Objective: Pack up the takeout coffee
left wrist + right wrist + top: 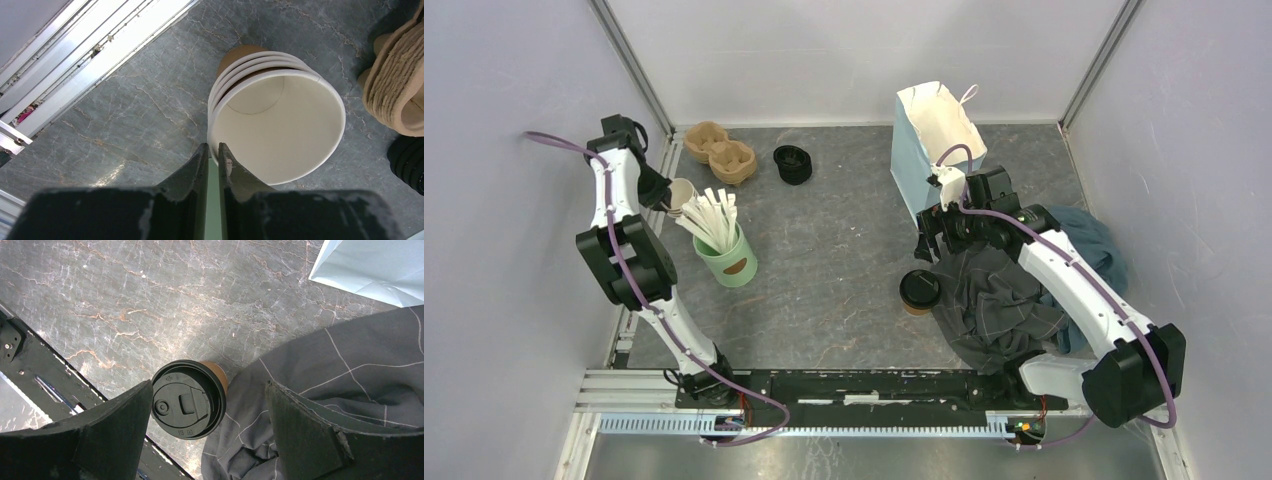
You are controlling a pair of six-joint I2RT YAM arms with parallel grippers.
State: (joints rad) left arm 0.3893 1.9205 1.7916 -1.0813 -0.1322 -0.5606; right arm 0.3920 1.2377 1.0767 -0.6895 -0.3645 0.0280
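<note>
One takeout coffee [919,289], a brown paper cup with a black sip lid, stands against a dark grey cloth [994,300]. It also shows in the right wrist view [187,406]. The second lidded cup is out of view. My right gripper [939,237] is open and empty, above the cup; in the right wrist view [209,386] the cup sits by the left finger and the cloth [325,385] by the right. My left gripper [662,190] is at the far left, its jaws nearly closed over the rim of the top cup in a stack of open, lidless paper cups [277,127].
A light blue paper bag [936,140] stands open at the back right. A pulp cup carrier [719,155] and a stack of black lids [794,163] lie at the back left. A green cup of white sticks [727,258] stands near the left arm. A teal cloth [1099,240] lies under the right arm.
</note>
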